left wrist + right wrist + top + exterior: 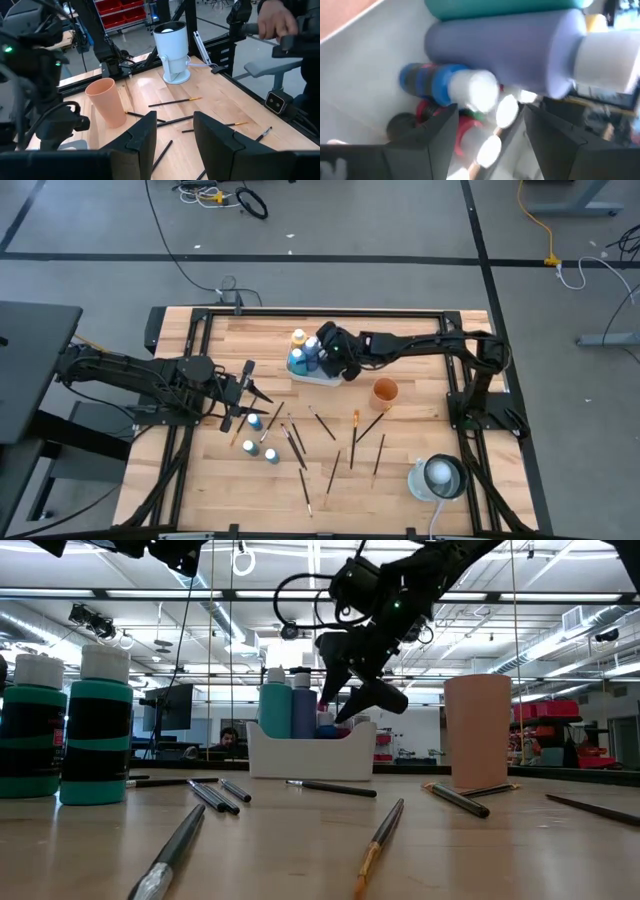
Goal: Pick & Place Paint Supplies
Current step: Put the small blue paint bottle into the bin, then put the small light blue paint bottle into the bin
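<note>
A white tray (pixel 322 378) at the table's far middle holds upright blue (pixel 505 55), teal (pixel 274 710) and yellow paint bottles. A small blue bottle with a white cap (pixel 445 87) stands upright in the tray among other small ones. My right gripper (pixel 490 115) hangs open, slanting down into the tray (pixel 310 755), one finger on either side of the white caps. Three bottles (pixel 253 421) stand on the table at the near left, and several brushes (pixel 332 472) lie around them. My left gripper (pixel 175 130) waits open above the table's left side (pixel 250 385).
An orange-brown cup (pixel 384 392) stands right of the tray, with brushes lying beside it (pixel 175 102). A white round device (pixel 438 478) sits at the near right. Two teal bottles (pixel 95 725) stand close to the low camera. A person's hand (pixel 275 22) shows beyond the table.
</note>
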Motion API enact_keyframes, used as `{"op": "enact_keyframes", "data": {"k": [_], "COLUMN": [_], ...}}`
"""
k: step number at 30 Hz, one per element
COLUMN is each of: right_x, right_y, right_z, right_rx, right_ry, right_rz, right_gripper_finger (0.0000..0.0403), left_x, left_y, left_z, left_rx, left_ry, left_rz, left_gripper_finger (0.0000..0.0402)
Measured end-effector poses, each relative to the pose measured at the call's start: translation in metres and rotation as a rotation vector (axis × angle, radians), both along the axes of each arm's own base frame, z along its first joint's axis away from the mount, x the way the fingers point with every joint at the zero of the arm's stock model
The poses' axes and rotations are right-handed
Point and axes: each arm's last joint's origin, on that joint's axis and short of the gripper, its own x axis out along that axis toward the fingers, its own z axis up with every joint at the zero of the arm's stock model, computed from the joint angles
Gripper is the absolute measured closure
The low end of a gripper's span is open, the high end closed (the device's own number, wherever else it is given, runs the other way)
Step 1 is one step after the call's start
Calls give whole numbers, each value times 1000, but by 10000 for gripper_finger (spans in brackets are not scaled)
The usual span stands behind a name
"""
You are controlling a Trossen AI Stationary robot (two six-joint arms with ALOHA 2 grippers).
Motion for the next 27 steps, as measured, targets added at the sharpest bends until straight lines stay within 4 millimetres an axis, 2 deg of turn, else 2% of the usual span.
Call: {"op": "enact_keyframes", "data": {"k": [6, 14, 18, 21, 24, 27], "right_x": [-3, -18, -31, -43, -58, -64], "right_y": [32, 68, 88, 97, 103, 104], "right_z": [14, 54, 75, 86, 92, 86], "right_rx": [33, 181, 351, 525, 662, 754], "right_ry": [-32, -216, -319, -333, -283, -292], "right_rz": [-26, -108, -157, -200, -258, -300], "right_gripper_finger": [170, 170, 170, 170, 170, 170], "left_x": [0, 1, 2, 2, 1, 1], "left_y": [0, 0, 1, 1, 1, 1], "left_z": [0, 8, 9, 8, 7, 2], "left_rx": [0, -15, -115, -193, -232, -247], "left_ry": [-3, -83, -67, -44, -22, 33], "left_rz": [0, 8, 72, 86, 91, 104], "left_gripper_finger": [262, 262, 262, 262, 262, 262]}}
